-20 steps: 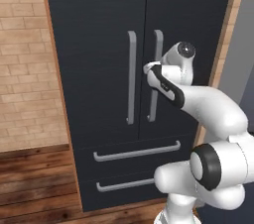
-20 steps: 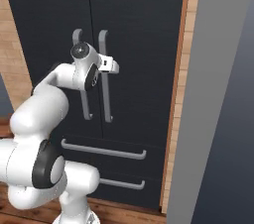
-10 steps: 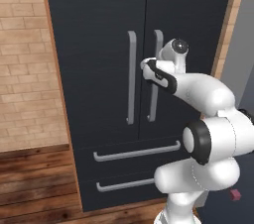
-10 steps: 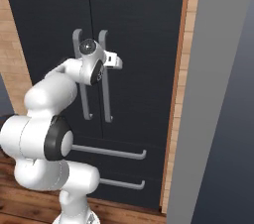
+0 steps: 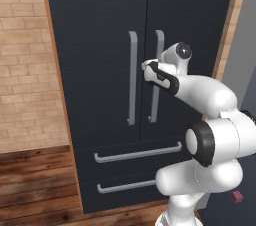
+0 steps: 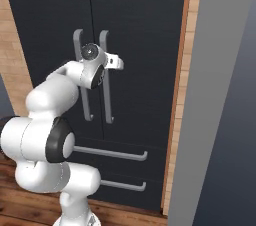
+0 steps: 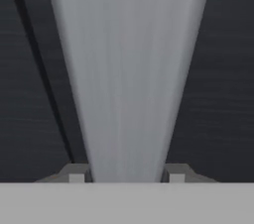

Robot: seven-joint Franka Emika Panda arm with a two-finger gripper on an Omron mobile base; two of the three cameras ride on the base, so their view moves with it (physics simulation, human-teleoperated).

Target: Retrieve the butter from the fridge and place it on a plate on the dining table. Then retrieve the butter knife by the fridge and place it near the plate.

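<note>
Left base view: black fridge (image 5: 100, 45) w/ both doors shut, so butter's presumably inside, unseen. Right door's grey bar handle (image 5: 156, 77) sits btwn the fingertips of the gripper (image 7: 123, 173); hand view shows tips flanking the bar, seemingly clamped on it. Step: opening the fridge. Next move, imo: pull back in an arc w/ the hinge, keeping grip.

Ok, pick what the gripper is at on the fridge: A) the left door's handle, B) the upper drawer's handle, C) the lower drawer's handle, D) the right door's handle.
D: the gripper has its fingertips either side of the right door's handle on the fridge.
</note>
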